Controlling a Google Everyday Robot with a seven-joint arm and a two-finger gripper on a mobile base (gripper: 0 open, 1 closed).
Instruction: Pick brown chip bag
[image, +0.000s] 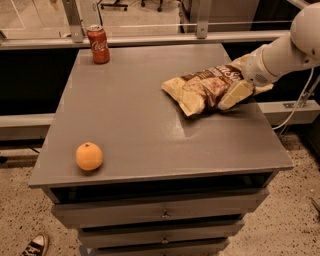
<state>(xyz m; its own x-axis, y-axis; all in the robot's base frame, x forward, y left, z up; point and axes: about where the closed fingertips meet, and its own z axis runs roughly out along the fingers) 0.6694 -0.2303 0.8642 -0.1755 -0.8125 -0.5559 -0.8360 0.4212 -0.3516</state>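
Observation:
The brown chip bag (199, 90), pale tan with a dark brown centre panel, lies on the grey cabinet top (130, 115) at the right. My gripper (231, 82) reaches in from the right on a white arm and is low over the bag's right end. It is open, with one pale finger (235, 94) on the near side of the bag and the other at its far side. The bag's right end is partly hidden behind the gripper.
A red soda can (98, 44) stands at the cabinet's back left corner. An orange (89, 156) sits near the front left edge. Drawers run below the top. A white cable (300, 102) hangs at the right. A shoe (35, 246) shows on the floor at lower left.

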